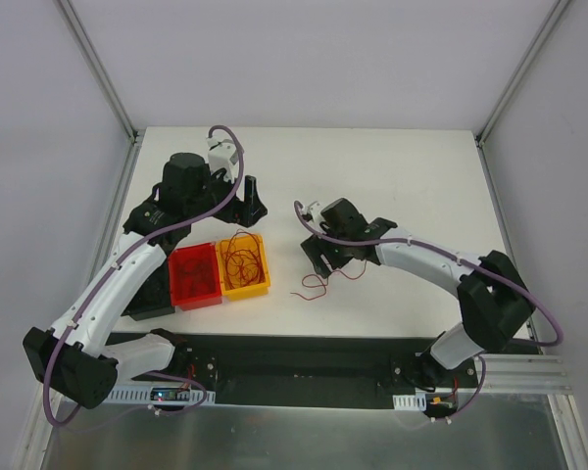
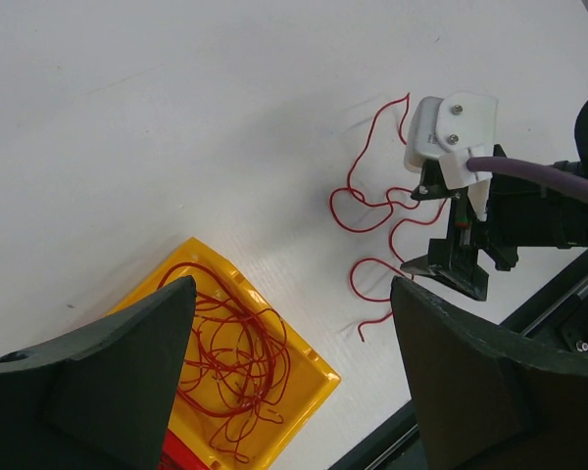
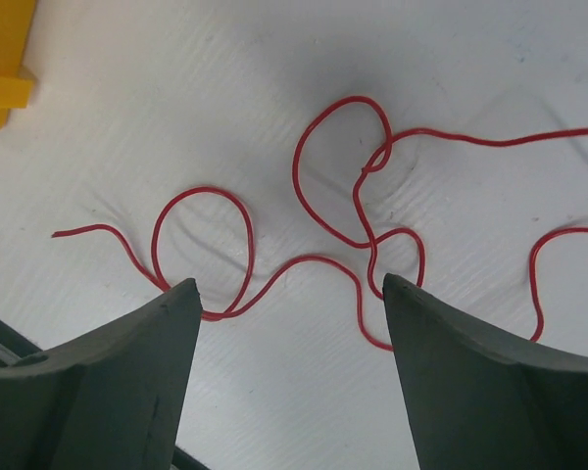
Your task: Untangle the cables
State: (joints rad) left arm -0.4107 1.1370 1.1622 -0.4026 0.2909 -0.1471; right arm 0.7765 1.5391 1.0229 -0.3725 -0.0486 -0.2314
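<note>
Top external view shows the job at an early stage. Most of the thin, curly red cables point(image 1: 240, 259) sit as one knotted nest in the small yellow plastic tray point(image 1: 245, 292) near the front of the white desk point(image 1: 392, 166). The red plastic tray point(image 1: 195, 277) touching its left side shows no wire that I can make out, though red on red would be hard to see from here.

A loose length of red wire point(image 1: 318, 284) lies on the bare desk just right of the yellow tray, apart from the nest. In the right wrist view this loose wire point(image 3: 358, 211) curls into two loops and crosses itself at a tight twist. Whether it is a single strand or two lying across each other I cannot tell.

The right gripper point(image 3: 289, 294) hangs directly over it with its fingers spread wide and nothing between them; one loop runs close by the tip of one finger. The left gripper point(image 2: 292, 294) hovers above the yellow tray's far corner, its fingers also spread wide and empty.

By my reading, at most a strand or two has been freed. The bulk of the tangle in the tray is yet to be separated, and the twist in the loose wire may itself need undoing
</note>
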